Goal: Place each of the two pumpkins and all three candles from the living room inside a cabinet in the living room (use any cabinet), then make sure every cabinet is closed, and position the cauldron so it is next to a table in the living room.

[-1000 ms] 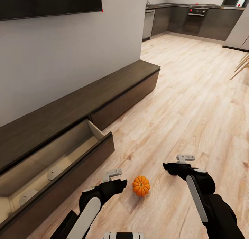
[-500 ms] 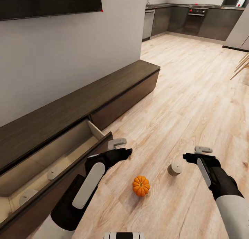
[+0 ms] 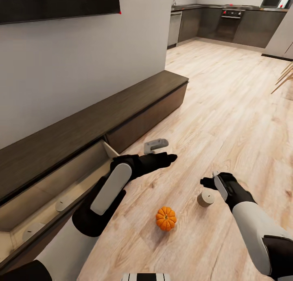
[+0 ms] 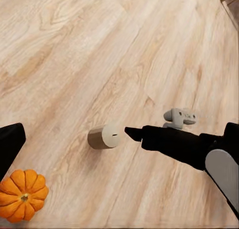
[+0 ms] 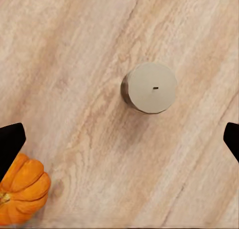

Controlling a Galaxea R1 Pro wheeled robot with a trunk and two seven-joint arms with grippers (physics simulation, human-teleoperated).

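My right gripper hung spread wide directly above a stubby candle standing on the wood floor, a fingertip at either side and nothing held. A pumpkin sat just beside the candle, on the side toward my body. My left gripper reached out empty over the floor; its jaws were open. Beyond it stood the cabinet, its drawer pulled out with two candles inside. I judged the third candle's pickup was in hand: next, lower straight and close.
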